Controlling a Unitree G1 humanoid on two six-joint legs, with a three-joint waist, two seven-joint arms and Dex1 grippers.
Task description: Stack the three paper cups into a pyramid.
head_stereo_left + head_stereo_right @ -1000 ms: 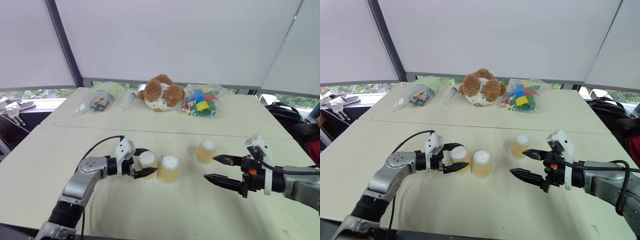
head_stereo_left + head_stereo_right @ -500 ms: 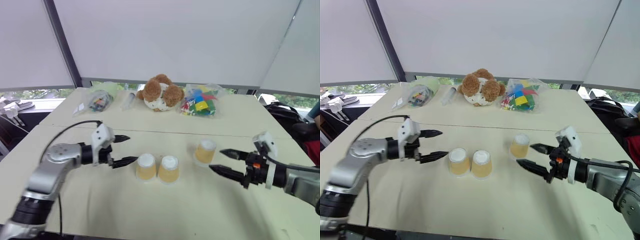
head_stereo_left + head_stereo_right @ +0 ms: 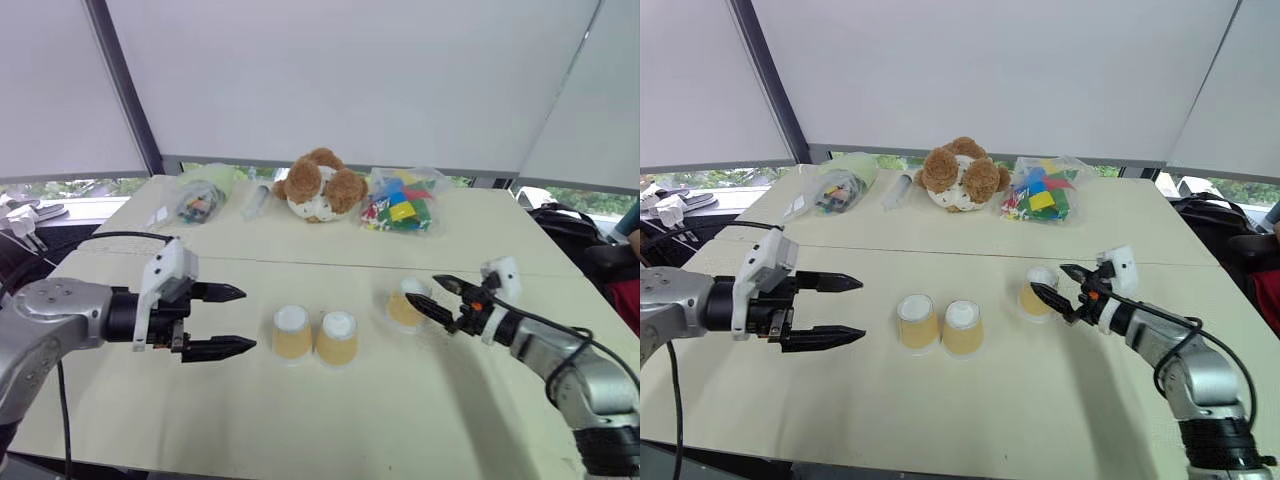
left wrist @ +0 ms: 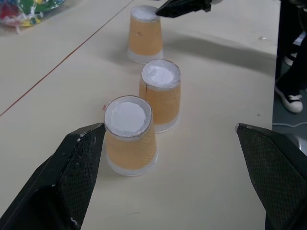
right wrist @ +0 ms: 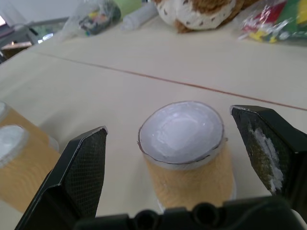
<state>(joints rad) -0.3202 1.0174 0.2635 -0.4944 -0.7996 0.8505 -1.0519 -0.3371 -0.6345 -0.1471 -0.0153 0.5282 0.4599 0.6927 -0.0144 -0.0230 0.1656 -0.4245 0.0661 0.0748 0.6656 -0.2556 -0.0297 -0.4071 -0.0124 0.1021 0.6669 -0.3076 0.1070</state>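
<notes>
While unheld — cup (image 5: 184, 148) between right pincer (image 3: 1058, 285) fingers.

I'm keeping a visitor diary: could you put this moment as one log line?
stage: base pair set, upside down | right pincer: open, straddling third cup, not closed | left pincer: open, empty, apart from pair | pyramid: not yet built

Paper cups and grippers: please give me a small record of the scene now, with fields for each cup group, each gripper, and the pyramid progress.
pair of cups: two paper cups upside down, side by side, near the table's middle
third cup: upside down, apart, on the right
left gripper: open, empty, left of the pair, not touching
right gripper: open, fingers on either side of the third cup, not closed on it
pyramid: base pair placed; no cup on top yet
background: teddy bear and bag of coloured blocks at the table's far side
</notes>
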